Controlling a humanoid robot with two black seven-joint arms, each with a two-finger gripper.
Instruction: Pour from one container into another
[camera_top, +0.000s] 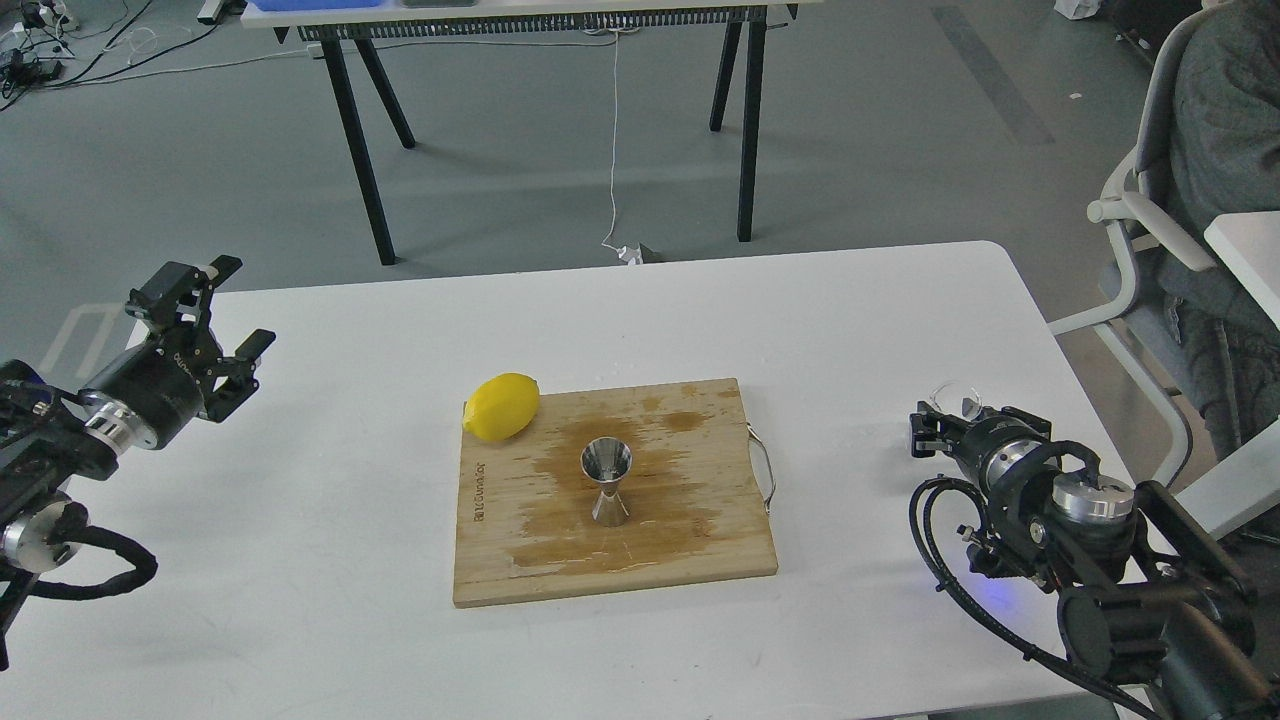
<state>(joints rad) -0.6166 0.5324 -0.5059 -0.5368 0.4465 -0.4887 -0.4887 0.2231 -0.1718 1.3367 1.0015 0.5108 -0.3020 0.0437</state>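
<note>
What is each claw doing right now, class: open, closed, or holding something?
Left claw: open, holding nothing.
Right claw: at the clear glass cup; whether it is closed on it cannot be told.

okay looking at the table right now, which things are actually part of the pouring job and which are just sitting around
Part of the job: glass cup at the right gripper; steel jigger, upright on the cutting board.
Just lying about: lemon at the board's corner; left gripper, open and empty.

A grey floor (850, 130) stretches behind the white surface (300, 560). A second table (540, 20) on black legs stands at the back, a white cord (613, 140) hanging from it. A grey chair (1140, 230) sits right.
</note>
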